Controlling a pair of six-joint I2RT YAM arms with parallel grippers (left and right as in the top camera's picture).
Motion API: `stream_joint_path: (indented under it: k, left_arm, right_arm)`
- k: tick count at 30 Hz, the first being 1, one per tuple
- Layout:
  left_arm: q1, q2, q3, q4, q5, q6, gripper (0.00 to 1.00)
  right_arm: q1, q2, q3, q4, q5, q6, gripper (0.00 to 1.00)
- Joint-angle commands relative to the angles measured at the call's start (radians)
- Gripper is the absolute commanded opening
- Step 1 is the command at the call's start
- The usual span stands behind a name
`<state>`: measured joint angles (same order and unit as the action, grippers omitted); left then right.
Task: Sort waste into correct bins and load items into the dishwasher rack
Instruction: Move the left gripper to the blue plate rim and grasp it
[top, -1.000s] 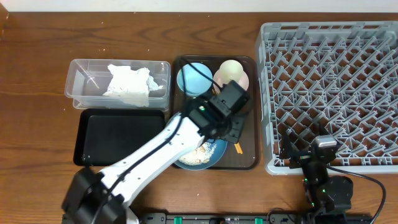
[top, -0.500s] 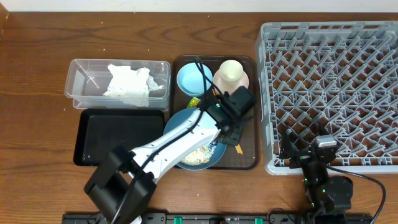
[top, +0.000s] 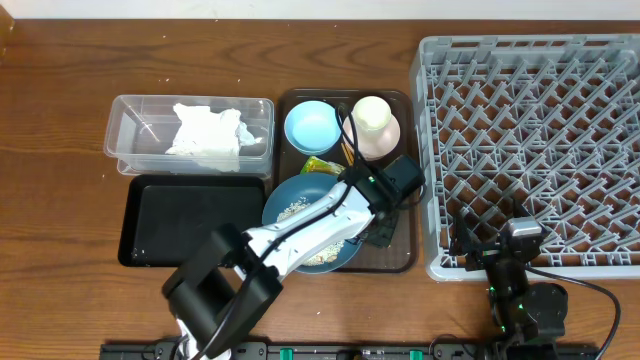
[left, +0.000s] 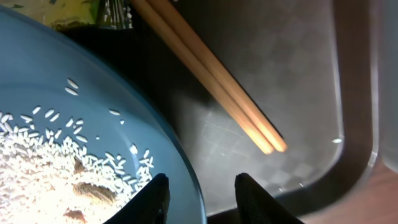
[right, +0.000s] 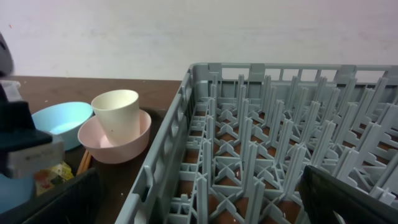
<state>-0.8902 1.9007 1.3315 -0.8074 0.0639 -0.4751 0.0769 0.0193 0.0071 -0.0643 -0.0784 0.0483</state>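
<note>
1. Left gripper: jaws partly open, astride the rim of the large dark-blue round plate. One finger is over the plate's inside, the other outside it, over the floor of the brown serving tray. No pinch visible; nothing lifted.
2. Key relation: the rim lies directly between the fingers, so I judge a plain squeeze would catch it. The thin wooden chopsticks lie on the tray just beyond the outer finger, with their long axis slanting alongside the rim. Snag risk.
3. The plate sits at the tray's near end and carries loose white cooked rice.
4. Tray's far end: small light-blue bowl, and a small cream cup upright in a pale bowl. The yellow-green snack wrapper lies between them and the plate.
5. Left of the tray: clear rectangular plastic tub holding the crumpled white napkin. The shallow black tray shows nothing in it.
6. Right of the tray: grey pegged dishwasher rack, no dishes. The right gripper is wide open, holds nothing, and is farther from the plate.
</note>
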Motion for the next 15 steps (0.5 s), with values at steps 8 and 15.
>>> stream_joint_path:
  k: [8, 15]
  left_arm:
    - [0.000, 0.041, -0.007, 0.021, -0.032, -0.018, 0.27]
    - [0.000, 0.041, -0.008, 0.020, -0.031, -0.018, 0.19]
  right_arm:
    - [-0.001, -0.002, -0.002, -0.003, -0.004, -0.001, 0.99]
    - [-0.001, -0.002, -0.002, -0.003, -0.004, -0.001, 0.98]
